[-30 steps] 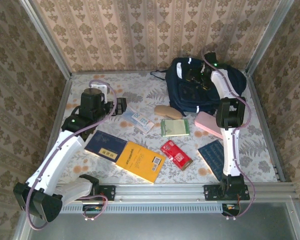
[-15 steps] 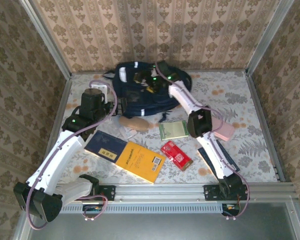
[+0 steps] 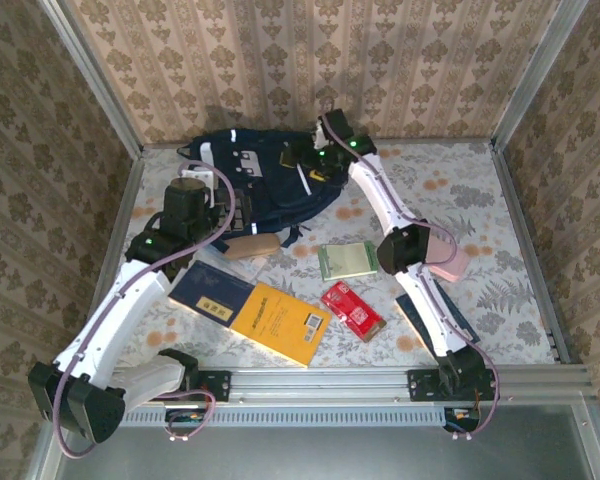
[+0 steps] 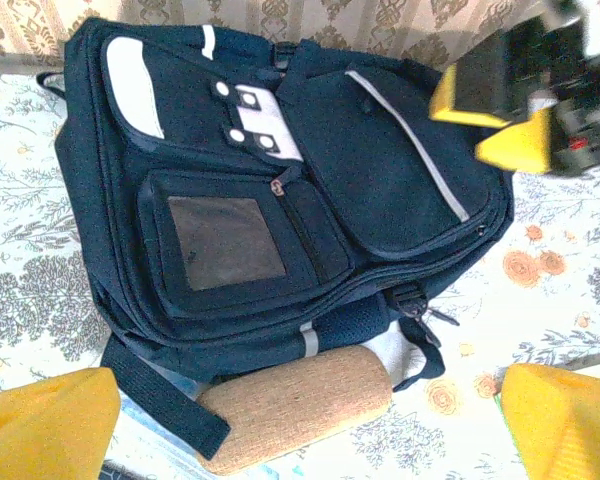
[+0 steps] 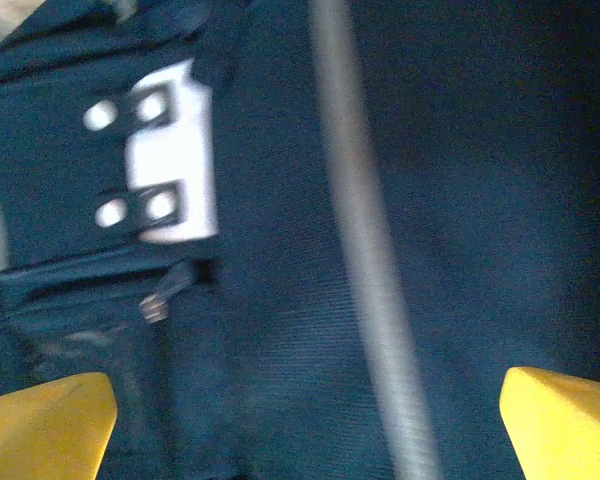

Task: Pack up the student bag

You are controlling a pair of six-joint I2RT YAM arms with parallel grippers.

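Floral-patterned tabletop: large navy striped fabric backpack [image 3: 255, 185] now lies upper left, dragged from upper right; right gripper [image 3: 305, 168] and left gripper [image 3: 230, 212] spread, packing unstarted.

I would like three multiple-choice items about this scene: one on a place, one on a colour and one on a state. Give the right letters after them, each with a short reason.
1. The tan case lies:
A. against the near edge of the student bag
B. in the far right corner
C. inside the bag

2. The small packet is:
A. white
B. red
C. purple

3. The left hand is:
A. shut on a strap
B. shut on a book
C. open, holding nothing

Right letters:
1 A: the left wrist view shows the case lying along the bag's lower edge.
2 B: its wrapper is plainly red from above.
3 C: its yellow fingers stand wide apart with nothing gripped.
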